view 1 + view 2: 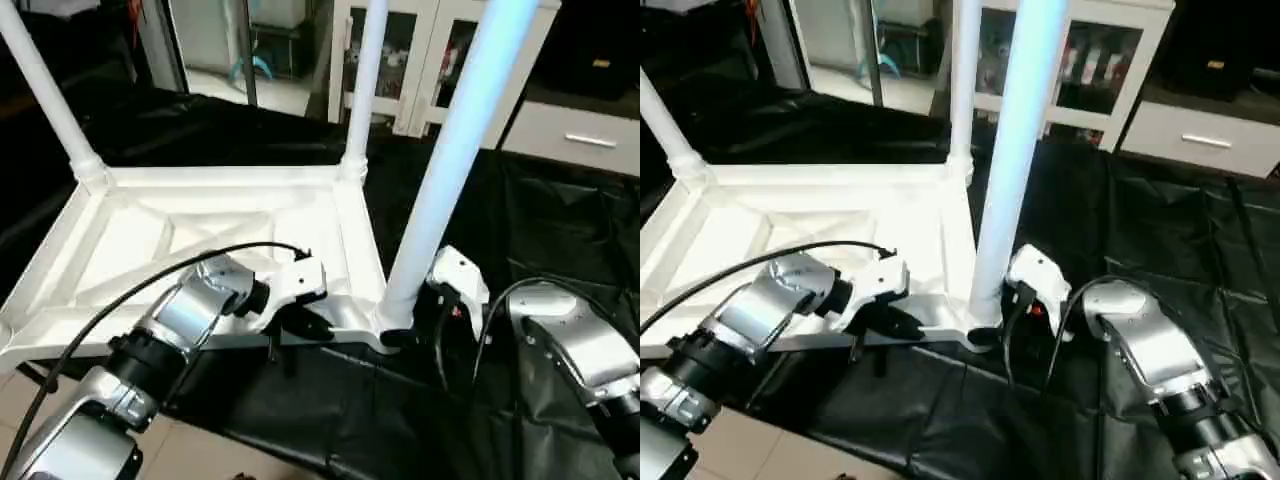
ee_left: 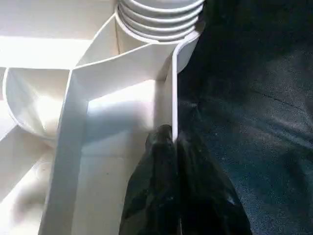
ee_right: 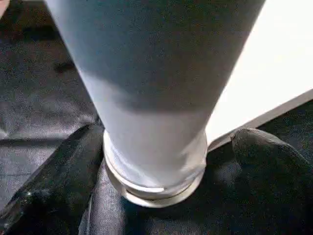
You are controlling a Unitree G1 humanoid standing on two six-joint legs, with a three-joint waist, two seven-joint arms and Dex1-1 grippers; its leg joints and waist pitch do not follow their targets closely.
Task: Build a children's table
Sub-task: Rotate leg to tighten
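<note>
1. The tabletop lies upside down on the black-covered worktable, ribbed underside up, its near edge toward the robot.
2. Three legs stand upright in corner sockets: the far-left leg, the far-right leg, and the near-right leg, big in the foreground.
3. The left gripper is pinched tight on the tabletop's thin near rim, one black finger on each side of the wall, just beside the ridged near-right socket.
4. In the head views the left gripper sits low at that near edge, with its black cable arcing back over the silver forearm.
5. The right gripper stands wide, holding nothing: its fingers flank the base of the near-right leg, one on each side, with the leg's collar between them.
6. Whether those fingers touch the leg, I cannot tell.
7. White cabinets stand beyond the worktable.
</note>
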